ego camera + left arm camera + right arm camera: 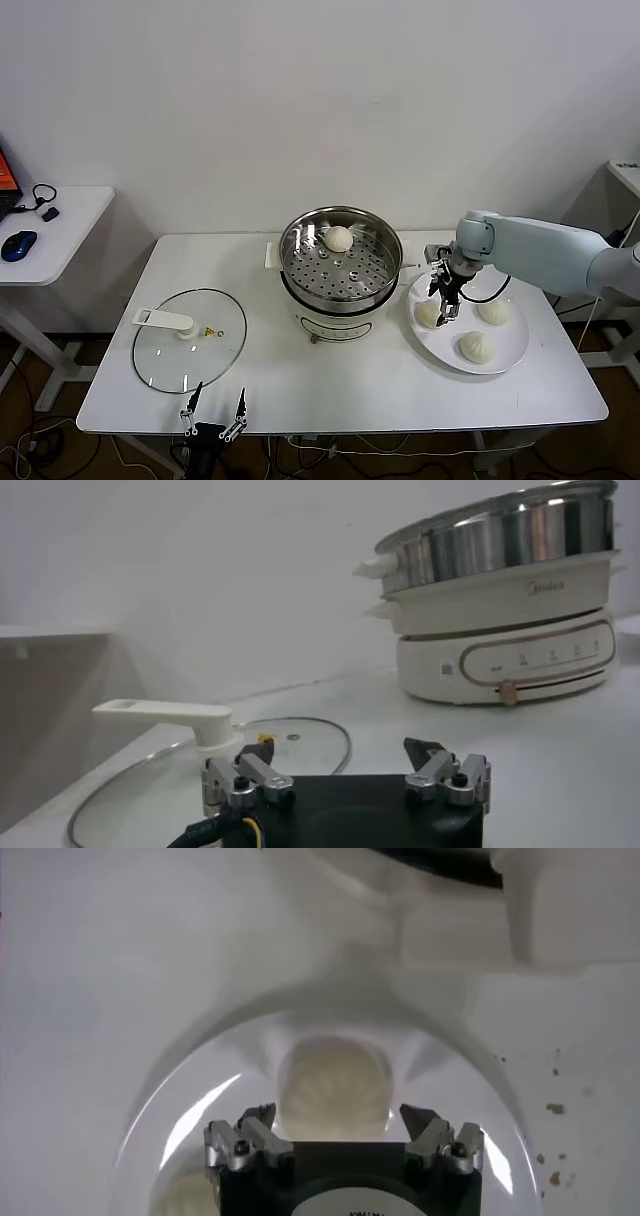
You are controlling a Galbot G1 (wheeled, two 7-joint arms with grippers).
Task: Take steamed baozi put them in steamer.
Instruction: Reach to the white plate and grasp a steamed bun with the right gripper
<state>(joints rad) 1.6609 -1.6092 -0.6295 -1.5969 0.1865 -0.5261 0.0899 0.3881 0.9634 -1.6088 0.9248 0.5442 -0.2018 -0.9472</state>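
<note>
One baozi [338, 238] lies in the steel steamer [300, 262] on its white cooker base. Three more baozi sit on the white plate [512, 349] at the right: one at the left [428, 314], one at the back [494, 311], one at the front [476, 346]. My right gripper [447, 300] is open and hangs just above the left baozi; in the right wrist view that baozi [333, 1088] sits between the spread fingers [338, 1115]. My left gripper [213, 408] is open and empty at the table's front edge.
A flat glass lid [190, 340] with a white handle lies at the table's left front, also in the left wrist view [160, 716]. A side table with a blue mouse [18, 245] stands far left. The cooker base [505, 640] shows in the left wrist view.
</note>
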